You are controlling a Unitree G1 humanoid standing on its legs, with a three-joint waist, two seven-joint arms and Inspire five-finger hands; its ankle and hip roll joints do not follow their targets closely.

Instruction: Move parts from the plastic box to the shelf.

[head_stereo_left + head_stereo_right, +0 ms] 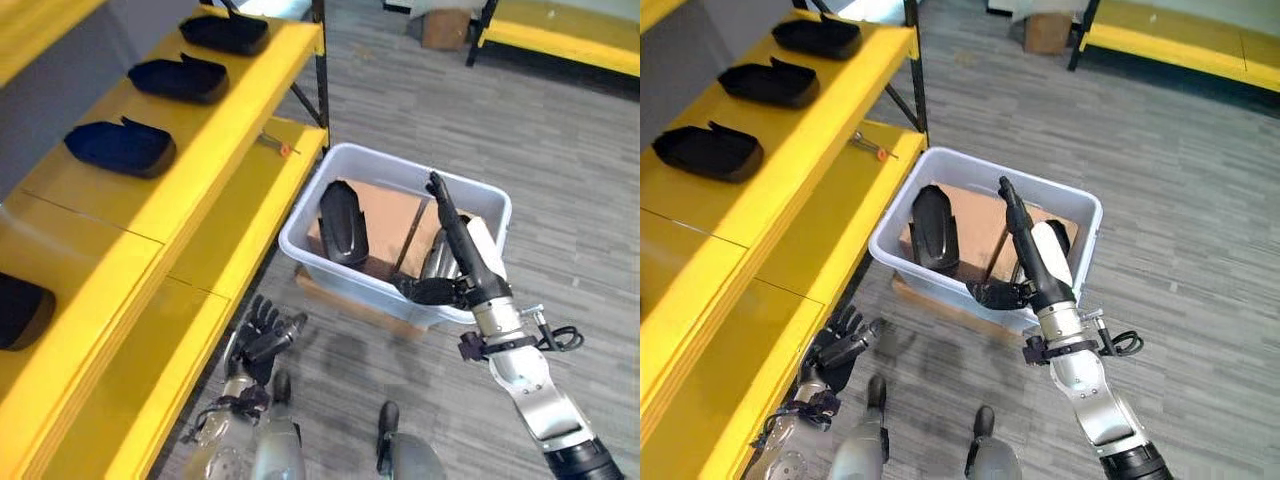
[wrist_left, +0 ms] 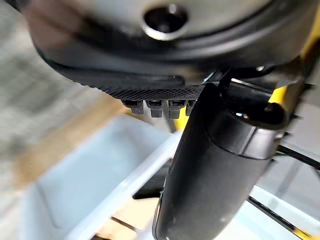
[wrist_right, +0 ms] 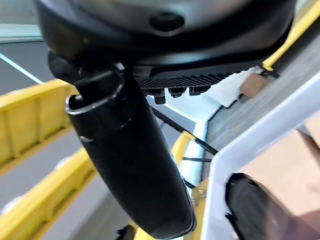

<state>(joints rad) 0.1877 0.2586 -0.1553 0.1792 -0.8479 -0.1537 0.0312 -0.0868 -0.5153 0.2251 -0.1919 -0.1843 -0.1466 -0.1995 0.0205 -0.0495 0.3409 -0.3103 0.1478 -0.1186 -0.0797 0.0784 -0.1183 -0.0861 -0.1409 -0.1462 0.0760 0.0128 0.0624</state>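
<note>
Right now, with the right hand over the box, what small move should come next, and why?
Probably lower the right hand toward the black part standing in the plastic box and close on it. Its fingers are straight over the box, holding nothing, and the left hand hangs low beside the shelf, where parts already lie.

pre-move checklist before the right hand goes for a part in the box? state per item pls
1. Right hand over the plastic box: ok, it hangs over the near right side, fingers straight, holding nothing.
2. Part available to pick: ok, a black part stands on edge in the box's left half, apart from the right hand.
3. Box floor: ok, brown cardboard lies under the part.
4. Shelf space: ok, bare yellow shelf between and in front of the placed parts.
5. Left hand out of the way: ok, low beside the shelf edge, holding nothing.
6. Small tool on the lower shelf board: cannot tell whether it blocks placement.
</note>
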